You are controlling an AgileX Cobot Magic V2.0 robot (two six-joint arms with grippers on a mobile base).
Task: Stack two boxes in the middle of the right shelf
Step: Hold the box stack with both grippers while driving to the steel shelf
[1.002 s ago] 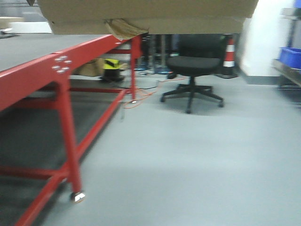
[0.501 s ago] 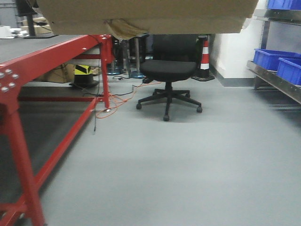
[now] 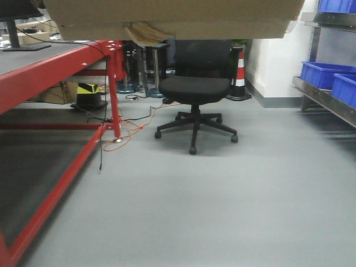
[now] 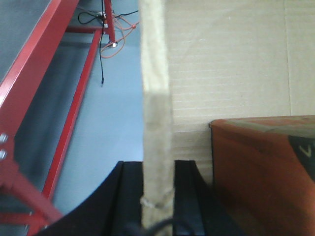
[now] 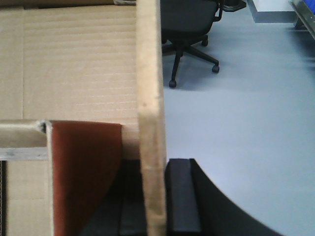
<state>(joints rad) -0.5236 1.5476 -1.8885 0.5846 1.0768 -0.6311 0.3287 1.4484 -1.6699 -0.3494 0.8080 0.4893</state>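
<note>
A brown cardboard box point(image 3: 172, 16) fills the top of the front view, seen from below, with a twisted scrap of yellowish tape point(image 3: 146, 33) hanging from it. My left gripper point(image 4: 157, 164) is shut on the box's left wall point(image 4: 156, 73). My right gripper point(image 5: 152, 162) is shut on its right wall point(image 5: 149, 73). A red-brown object point(image 4: 261, 167) lies inside the box and also shows in the right wrist view point(image 5: 83, 167). The steel shelf point(image 3: 325, 100) stands at the far right. I see other cartons by the red table.
Blue plastic bins point(image 3: 325, 71) sit on the shelf. A red-framed table point(image 3: 55, 72) runs along the left. A black office chair point(image 3: 194, 89) stands ahead, with a striped traffic cone point(image 3: 240, 67) behind it. Orange cables point(image 3: 130, 128) lie on the grey floor.
The view has swung right: the red table slid left and the shelf with blue bins came into view. The box stays held in both grippers.
</note>
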